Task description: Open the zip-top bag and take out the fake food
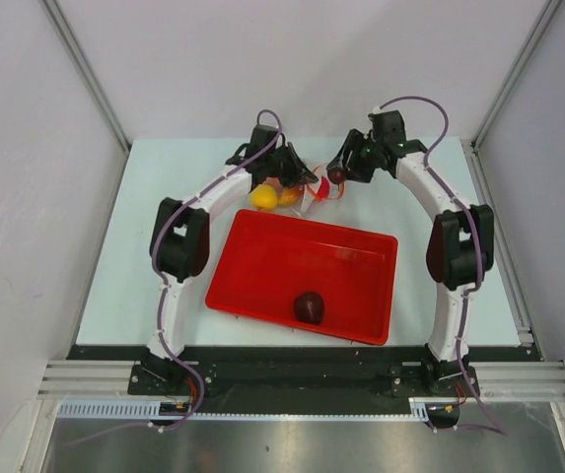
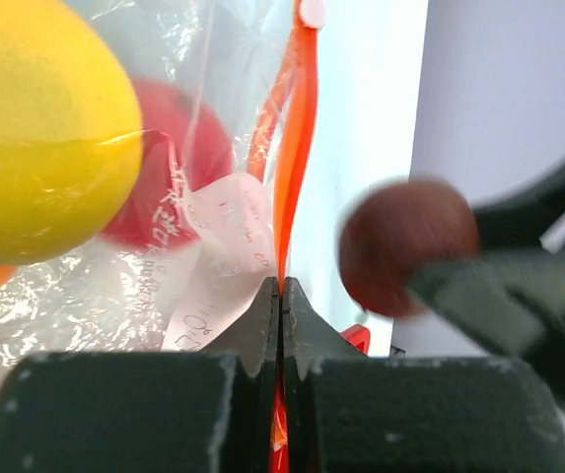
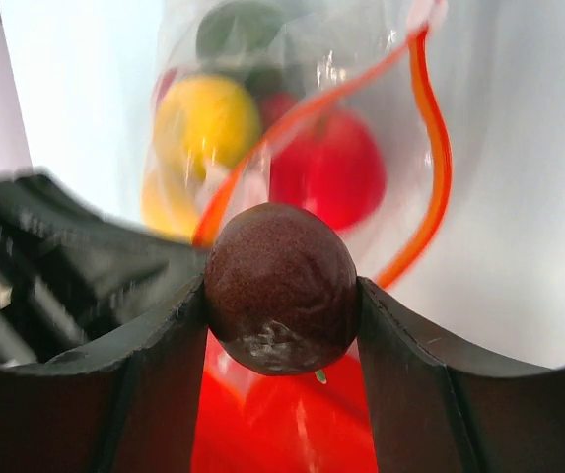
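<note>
The clear zip-top bag (image 1: 302, 195) lies at the back of the table, its mouth open. My left gripper (image 2: 280, 288) is shut on the bag's orange zip strip (image 2: 298, 148). Inside the bag (image 2: 85, 296) are a yellow piece (image 2: 35, 128) and a red piece (image 2: 178, 148) of fake food. My right gripper (image 3: 282, 296) is shut on a dark maroon ball (image 3: 280, 281), held just outside the open bag mouth (image 3: 415, 148). Yellow (image 3: 206, 120), red (image 3: 326, 163) and green (image 3: 238, 25) pieces show inside. From above, the right gripper (image 1: 341, 173) sits just right of the bag.
A large red tray (image 1: 361, 258) lies in front of the bag, with one dark maroon ball (image 1: 309, 306) in it. White walls stand close behind the table and on both sides. Both arms reach past the tray, outside its left and right sides.
</note>
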Controlling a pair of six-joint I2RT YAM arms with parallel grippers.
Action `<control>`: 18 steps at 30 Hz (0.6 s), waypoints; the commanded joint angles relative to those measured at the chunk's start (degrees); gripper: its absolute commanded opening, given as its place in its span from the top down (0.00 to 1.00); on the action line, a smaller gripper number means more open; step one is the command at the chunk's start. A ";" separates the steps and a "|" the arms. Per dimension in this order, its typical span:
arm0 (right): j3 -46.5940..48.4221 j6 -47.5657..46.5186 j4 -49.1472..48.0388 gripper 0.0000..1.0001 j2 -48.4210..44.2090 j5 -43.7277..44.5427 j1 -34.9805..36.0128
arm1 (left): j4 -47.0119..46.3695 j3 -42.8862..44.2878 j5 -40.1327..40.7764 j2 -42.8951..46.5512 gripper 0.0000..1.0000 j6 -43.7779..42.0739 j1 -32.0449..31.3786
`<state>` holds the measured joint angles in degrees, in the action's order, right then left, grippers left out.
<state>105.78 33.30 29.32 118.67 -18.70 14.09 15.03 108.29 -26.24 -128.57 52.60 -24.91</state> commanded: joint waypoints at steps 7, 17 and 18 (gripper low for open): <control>-20.07 -7.63 8.64 0.67 -22.77 -1.78 2.34 | -3.42 3.15 -3.90 4.74 1.00 0.84 1.09; -34.92 -6.15 13.31 0.61 -36.14 2.70 11.22 | -9.49 3.33 -6.98 4.65 1.00 4.09 1.00; -35.98 -5.71 12.61 0.61 -37.27 2.88 12.01 | -9.58 3.33 -6.98 4.65 1.00 4.18 1.00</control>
<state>73.91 25.87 41.47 85.10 -17.76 25.30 9.23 108.97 -30.83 -127.39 55.05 -24.23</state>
